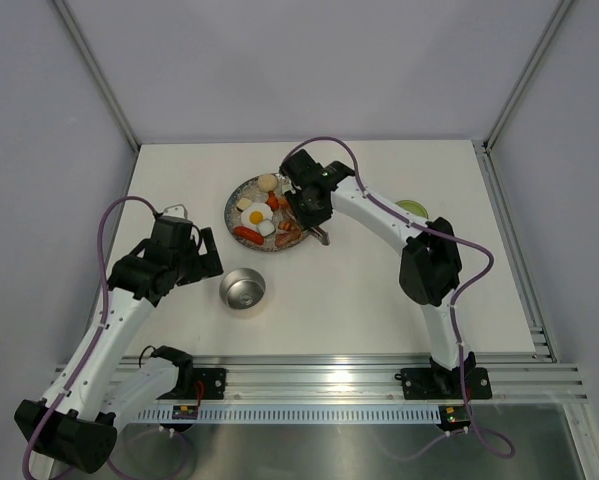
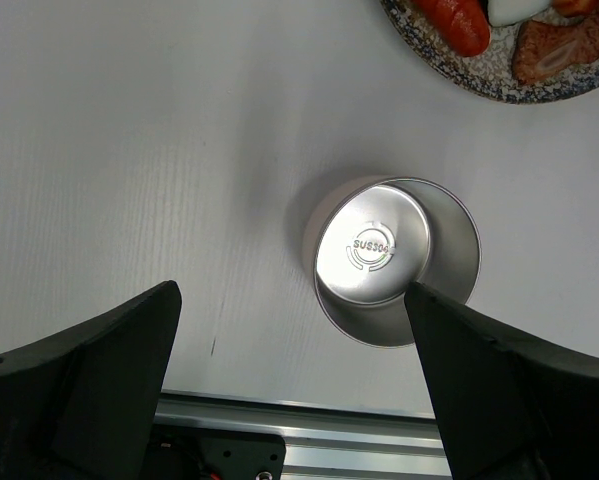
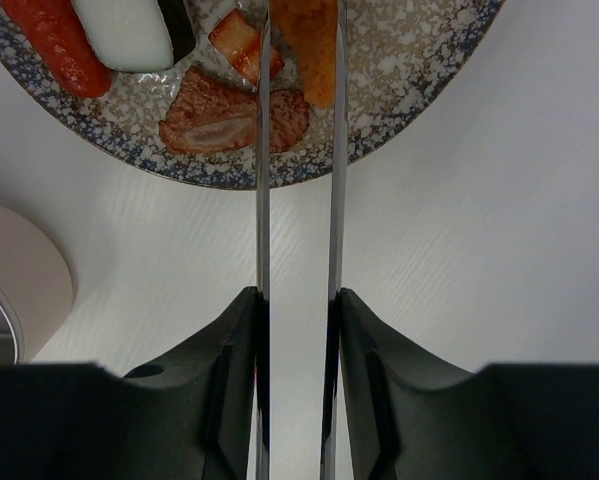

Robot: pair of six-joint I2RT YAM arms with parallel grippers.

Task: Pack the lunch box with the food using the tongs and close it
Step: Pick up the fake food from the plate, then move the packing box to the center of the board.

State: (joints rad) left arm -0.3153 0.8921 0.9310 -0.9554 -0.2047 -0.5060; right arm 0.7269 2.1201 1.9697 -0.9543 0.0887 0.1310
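The lunch box point(image 1: 244, 291) is an open steel bowl standing empty on the table below the plate. In the left wrist view the lunch box point(image 2: 374, 250) sits just ahead of my open left gripper point(image 2: 291, 295), near its right finger. My left gripper point(image 1: 211, 258) hovers to the bowl's left. My right gripper point(image 3: 299, 295) is shut on the tongs point(image 3: 262, 180), whose two arms reach over the plate point(image 3: 409, 70) on either side of an orange food piece point(image 3: 309, 50). Fried egg point(image 1: 257, 216), sausage point(image 1: 247, 235) and cream ball point(image 1: 268, 182) lie on the plate point(image 1: 231, 205). My right gripper point(image 1: 309, 212) hangs over the plate's right edge.
The light-green lid point(image 1: 411, 207) lies right of the right arm, partly hidden by it. A brown meat piece point(image 3: 229, 120), red sausage point(image 3: 54, 45) and white roll point(image 3: 124, 30) lie beside the tongs. An aluminium rail point(image 1: 359, 380) runs along the near edge.
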